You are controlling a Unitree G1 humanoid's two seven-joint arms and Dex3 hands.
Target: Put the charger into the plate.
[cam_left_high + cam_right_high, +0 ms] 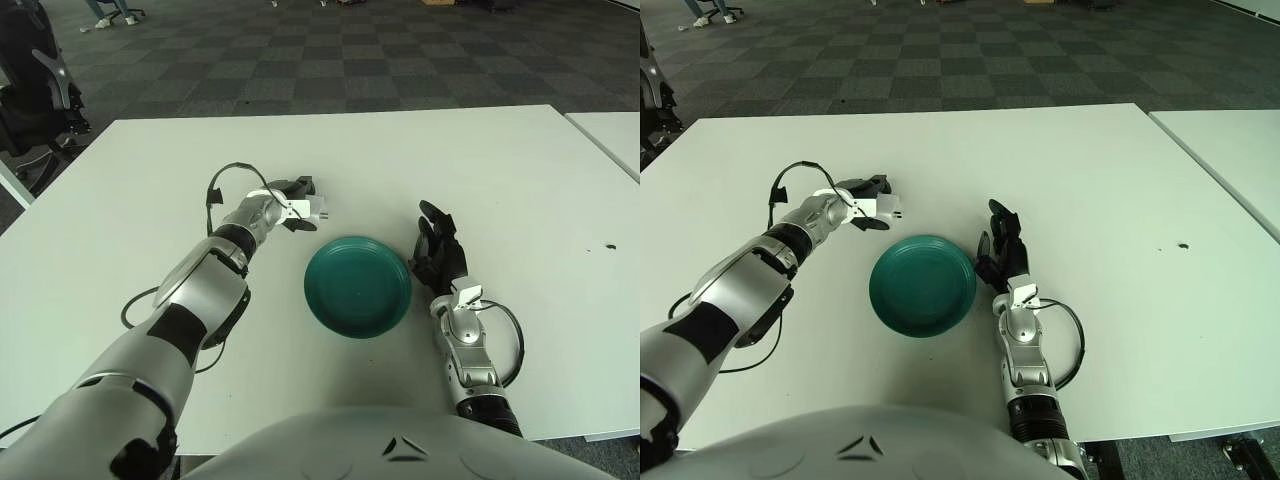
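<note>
Left eye view — I had the left hand (297, 203) stretched out over the white table (520, 180), its fingers still closing around the small white charger (312, 208), which stuck out toward the right from between the dark fingertips. The charger sat just beyond the far-left rim of the green plate (357, 286), not yet over it, and I could not tell whether it was lifted clear of the table. The plate itself held nothing. By my judgement the pickup was still under way; the carry over the rim and the release were left.

Right eye view — the same grasp showed, with the charger (883, 207) near the plate (922, 285) but apart from it. My right hand (1002, 258) stood idle just beside the plate's right edge, fingers loosely extended and holding nothing.
</note>
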